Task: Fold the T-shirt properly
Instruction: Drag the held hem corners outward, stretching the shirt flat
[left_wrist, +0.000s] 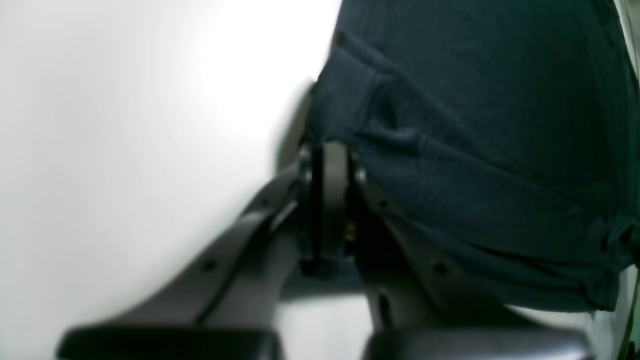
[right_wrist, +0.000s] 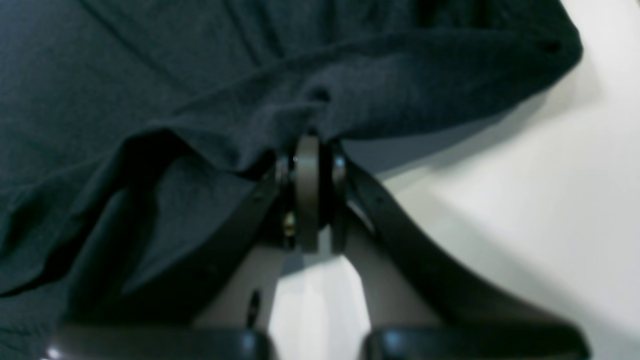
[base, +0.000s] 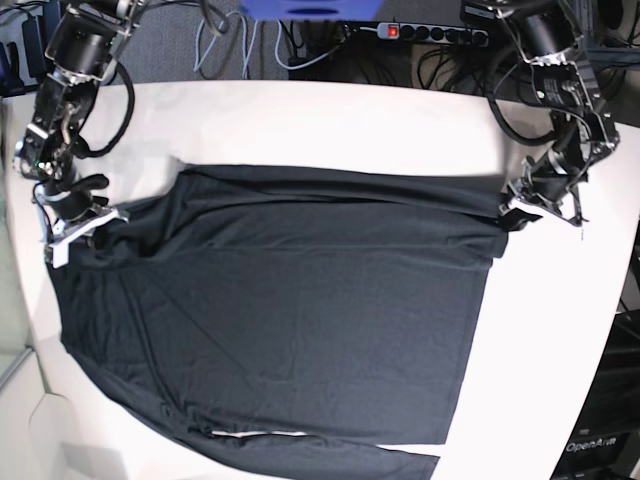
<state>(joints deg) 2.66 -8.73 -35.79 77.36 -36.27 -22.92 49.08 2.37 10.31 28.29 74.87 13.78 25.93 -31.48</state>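
Note:
The black T-shirt (base: 290, 300) lies spread over the white table (base: 330, 120), reaching from the middle down to the near edge. My left gripper (base: 512, 210), on the right of the base view, is shut on the T-shirt's far right corner; in the left wrist view the dark fabric (left_wrist: 475, 150) bunches at the closed fingertips of that gripper (left_wrist: 327, 150). At the far left, the T-shirt's edge is pinched in my right gripper (base: 100, 222), which is shut; in the right wrist view the cloth (right_wrist: 200, 100) folds over the tips of this gripper (right_wrist: 307, 145).
Cables and a power strip (base: 430, 32) lie behind the table's far edge. The table ends in a curved edge on the right (base: 615, 300). Bare white table shows beyond the shirt at the back and to the right.

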